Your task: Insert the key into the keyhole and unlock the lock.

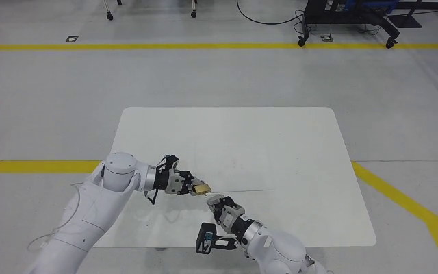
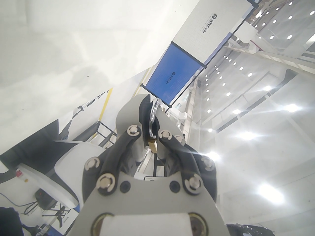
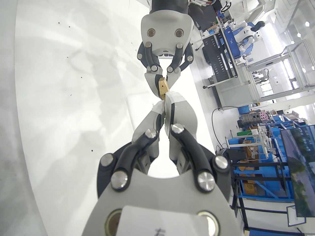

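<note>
A small brass lock (image 1: pixel 201 187) is held above the white table (image 1: pixel 274 137), near its front left part. My left gripper (image 1: pixel 194 185) is shut on it. In the left wrist view the lock's silver shackle (image 2: pixel 153 116) lies between that gripper's fingers (image 2: pixel 133 114). My right gripper (image 3: pixel 164 104) faces the lock (image 3: pixel 163 87) head-on, its fingers pressed together and its tips just short of the brass end. The key is hidden between its pads. In the top view the right gripper (image 1: pixel 213 201) comes up from the front edge.
Both arms meet just above the table's front left area. The rest of the white tabletop stretches to the right and back. Yellow floor lines (image 1: pixel 205 46) and a wheeled cart (image 1: pixel 349 20) lie far beyond the table.
</note>
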Tool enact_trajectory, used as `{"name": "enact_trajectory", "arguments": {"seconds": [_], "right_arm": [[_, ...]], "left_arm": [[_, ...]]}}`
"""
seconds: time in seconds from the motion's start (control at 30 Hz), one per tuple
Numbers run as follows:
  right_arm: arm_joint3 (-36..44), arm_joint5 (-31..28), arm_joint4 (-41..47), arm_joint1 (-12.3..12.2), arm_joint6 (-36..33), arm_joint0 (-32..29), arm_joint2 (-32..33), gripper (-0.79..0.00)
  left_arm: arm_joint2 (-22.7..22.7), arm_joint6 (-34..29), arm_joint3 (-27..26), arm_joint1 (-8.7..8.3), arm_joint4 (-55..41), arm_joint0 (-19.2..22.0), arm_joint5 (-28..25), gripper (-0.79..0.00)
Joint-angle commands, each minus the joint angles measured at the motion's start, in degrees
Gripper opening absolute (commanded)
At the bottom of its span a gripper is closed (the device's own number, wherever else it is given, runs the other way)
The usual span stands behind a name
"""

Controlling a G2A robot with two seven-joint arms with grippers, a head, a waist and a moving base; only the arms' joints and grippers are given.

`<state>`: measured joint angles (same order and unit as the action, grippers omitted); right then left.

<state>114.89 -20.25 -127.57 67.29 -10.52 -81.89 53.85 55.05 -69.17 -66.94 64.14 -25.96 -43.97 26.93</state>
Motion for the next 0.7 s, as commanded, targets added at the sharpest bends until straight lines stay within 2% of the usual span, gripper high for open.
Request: {"name": "enact_trajectory", "arguments": {"seconds": [0.0,0.4,0.67], "right_arm": [[-0.2,-0.1,-0.2,0.1,-0.2,0.1,-0.1,-0.785],[0.0,0.4,-2.7,0.4,-1.6,-0.3,-0.9,-0.785],[0.9,3.4,-4.8,0.8,-4.8,-1.4,-1.7,-0.785]], "left_arm": [[-0.1,-0.1,0.0,-0.03,-0.1,0.0,0.1,-0.785],[0.1,2.3,-1.0,-0.32,0.8,0.0,0.2,-0.785],[1.2,3.4,-1.7,-0.48,-1.2,-0.7,-0.1,-0.785]]}}
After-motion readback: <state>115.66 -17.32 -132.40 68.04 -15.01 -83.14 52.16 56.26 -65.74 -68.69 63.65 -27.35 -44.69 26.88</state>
